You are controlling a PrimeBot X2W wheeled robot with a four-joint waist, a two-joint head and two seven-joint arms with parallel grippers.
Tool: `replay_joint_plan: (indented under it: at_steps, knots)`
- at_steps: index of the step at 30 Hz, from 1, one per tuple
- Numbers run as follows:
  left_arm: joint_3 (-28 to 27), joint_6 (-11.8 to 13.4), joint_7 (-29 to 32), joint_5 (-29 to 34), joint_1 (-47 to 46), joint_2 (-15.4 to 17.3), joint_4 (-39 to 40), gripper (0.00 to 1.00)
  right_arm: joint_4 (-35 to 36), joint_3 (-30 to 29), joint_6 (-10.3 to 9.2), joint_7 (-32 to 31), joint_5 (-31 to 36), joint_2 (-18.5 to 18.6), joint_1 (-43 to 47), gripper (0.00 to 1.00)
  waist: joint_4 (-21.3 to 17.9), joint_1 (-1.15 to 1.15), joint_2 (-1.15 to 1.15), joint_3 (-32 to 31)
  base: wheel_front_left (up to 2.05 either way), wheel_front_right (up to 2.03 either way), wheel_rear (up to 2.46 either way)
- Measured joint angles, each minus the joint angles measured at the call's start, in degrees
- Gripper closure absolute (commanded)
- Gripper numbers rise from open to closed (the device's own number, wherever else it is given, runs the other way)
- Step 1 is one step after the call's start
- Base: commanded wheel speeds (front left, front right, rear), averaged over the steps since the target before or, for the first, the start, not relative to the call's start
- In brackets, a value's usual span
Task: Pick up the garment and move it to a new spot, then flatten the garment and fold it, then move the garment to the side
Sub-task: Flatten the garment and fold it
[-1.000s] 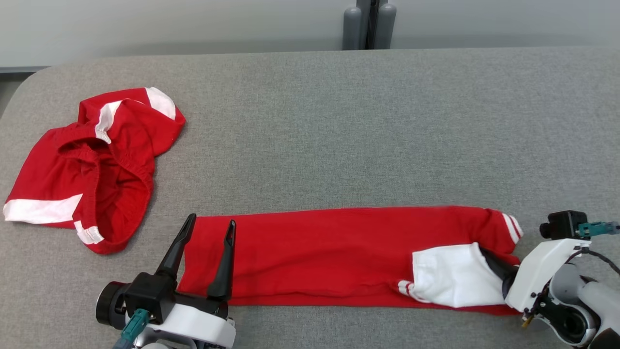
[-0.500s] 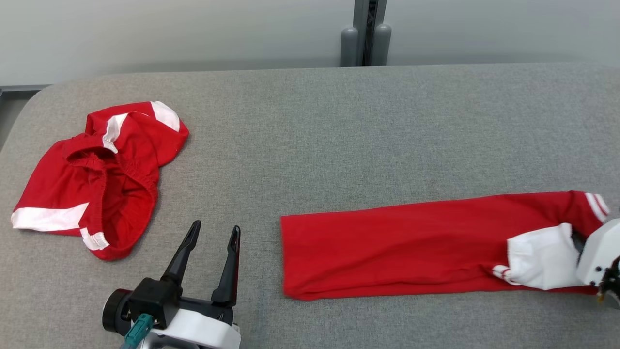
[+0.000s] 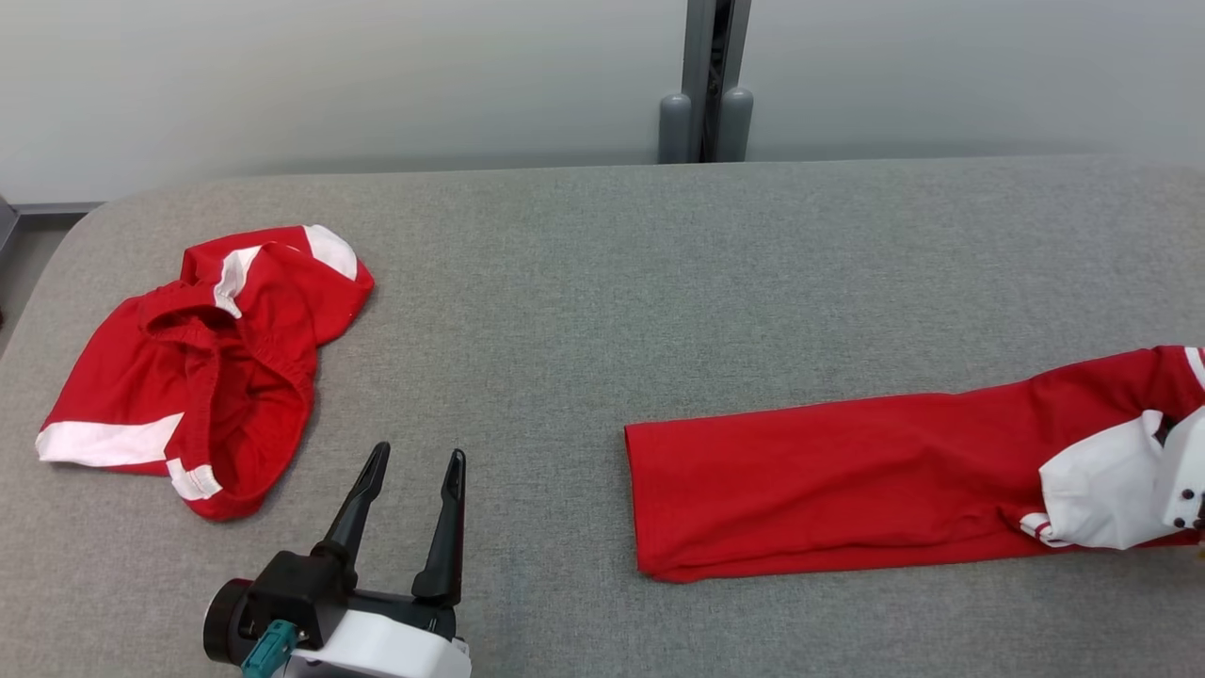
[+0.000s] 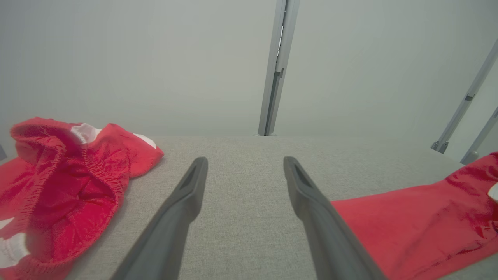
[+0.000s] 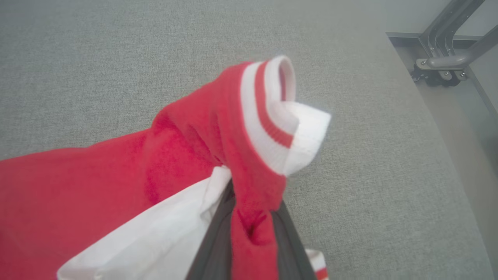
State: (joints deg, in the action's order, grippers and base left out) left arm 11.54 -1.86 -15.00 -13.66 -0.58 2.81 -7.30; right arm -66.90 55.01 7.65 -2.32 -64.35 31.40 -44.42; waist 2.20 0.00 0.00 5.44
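Two grippers: my right gripper [image 5: 253, 217] has jaws clamped on the folded red-and-white shirt [image 3: 828, 490]; my left gripper [image 3: 419, 461] has jaws wide over the worktop [image 3: 602, 282].

garment [image 3: 847, 490]: right end cut by head-view edge | right claw [image 5: 253, 221]: fingertips buried in garment

Left gripper [image 3: 419, 452] with two long dark tapered fingers [image 3: 440, 537], black mount [image 3: 301, 589], white housing [image 3: 377, 650], teal connector [image 3: 266, 650]
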Motion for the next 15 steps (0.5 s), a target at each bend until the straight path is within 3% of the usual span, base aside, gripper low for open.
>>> replay_joint_plan:
  at_steps: [15]
  knots:
    - [0.26, 1.42, 0.0, -2.08, 0.7, 0.0, 0.45, 0.0, 10.26, 2.89, -0.16, -9.03, 1.08, -3.12, -2.16, 1.0, -3.02, 0.0, 0.0, -2.29, 0.0, 0.0, 0.0]
